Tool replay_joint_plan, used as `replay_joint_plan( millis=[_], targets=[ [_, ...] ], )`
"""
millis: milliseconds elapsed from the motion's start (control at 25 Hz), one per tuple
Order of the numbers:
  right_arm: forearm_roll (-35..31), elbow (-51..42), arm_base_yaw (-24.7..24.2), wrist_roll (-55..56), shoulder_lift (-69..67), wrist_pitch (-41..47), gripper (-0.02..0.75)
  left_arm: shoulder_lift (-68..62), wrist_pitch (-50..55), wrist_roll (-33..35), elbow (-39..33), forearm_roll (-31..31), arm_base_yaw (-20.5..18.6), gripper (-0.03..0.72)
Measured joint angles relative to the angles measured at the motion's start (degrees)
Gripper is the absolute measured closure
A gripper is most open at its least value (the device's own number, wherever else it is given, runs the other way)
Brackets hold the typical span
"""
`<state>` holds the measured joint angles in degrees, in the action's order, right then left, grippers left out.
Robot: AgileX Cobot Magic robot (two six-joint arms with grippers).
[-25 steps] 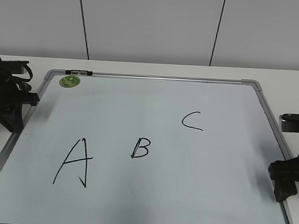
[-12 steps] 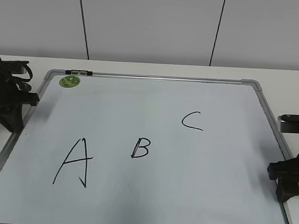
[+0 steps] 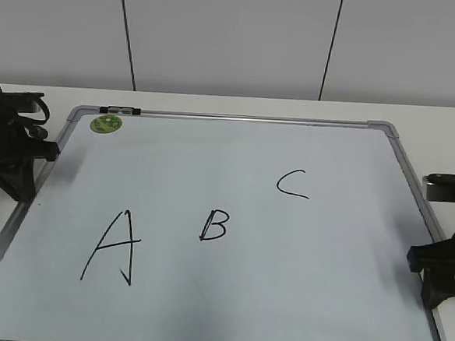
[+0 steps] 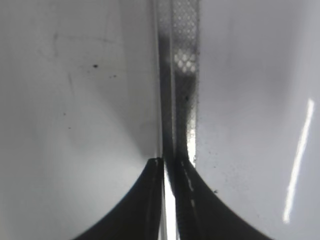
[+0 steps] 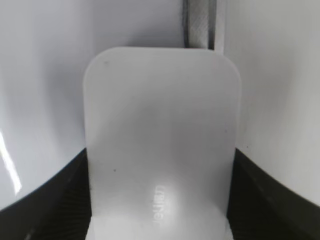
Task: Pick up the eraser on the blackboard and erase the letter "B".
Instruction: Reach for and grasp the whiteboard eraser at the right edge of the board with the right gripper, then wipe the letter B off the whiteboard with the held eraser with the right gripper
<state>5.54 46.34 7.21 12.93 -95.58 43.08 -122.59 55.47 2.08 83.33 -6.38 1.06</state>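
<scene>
We see the blackboard lying flat on the white tabletop, filling most of the exterior frame, with the letter "B" just below and left of the frame's centre. A larger "A" sits in the lower left and an open "C" right of centre, above the B. A round green magnet rests in the board's upper left corner, just below a small black clip on the top frame. At the left edge of the exterior frame the left hand points down at the board's metal frame; in the left wrist view its 2 dark fingers stand nearly together, with only a thin bright slit between them, and hold nothing. At the right edge, low in the frame, the right hand stands over the eraser, which lies at the board's lower right corner across the frame. In the right wrist view the eraser fills the centre, and the 2 dark fingers sit against its left and right sides, so we read the hand as closed on it. The B, well apart from the eraser, is intact.
</scene>
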Motion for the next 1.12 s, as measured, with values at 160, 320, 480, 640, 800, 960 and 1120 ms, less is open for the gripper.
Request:
replay_joint_plan(
  millis=[160, 320, 480, 640, 800, 960, 1120],
  targets=[
    [-1.84, 4.17, 0.00, -1.23, -0.45, 6.17, 0.220, 0.00, 0.00, 0.10, 0.00, 0.00, 0.00, 0.625],
    [-8.22, 12.11, 0.00, -7.64, -0.87, 12.14, 0.220, 0.00, 0.00, 0.10, 0.00, 0.00, 0.00, 0.622],
    [-10.25, 21.28, 2.52, -9.99, -4.56, 17.90, 0.220, 0.00, 0.00, 0.10, 0.00, 0.00, 0.00, 0.620],
    [-10.60, 29.23, 7.79, -10.50, -9.60, 21.60, 0.220, 0.00, 0.00, 0.20, 0.00, 0.00, 0.00, 0.619],
    [-10.73, 36.91, 12.89, -10.50, -15.22, 24.12, 0.220, 0.00, 0.00, 0.20, 0.00, 0.00, 0.00, 0.618],
    [-10.73, 44.09, 17.08, -10.50, -20.55, 25.71, 0.220, 0.00, 0.00, 0.20, 0.00, 0.00, 0.00, 0.618],
    [-10.49, 49.75, 20.49, -10.27, -25.74, 25.93, 0.221, 0.00, 0.00, 0.20, 0.00, -0.11, 0.00, 0.619]
  ],
)
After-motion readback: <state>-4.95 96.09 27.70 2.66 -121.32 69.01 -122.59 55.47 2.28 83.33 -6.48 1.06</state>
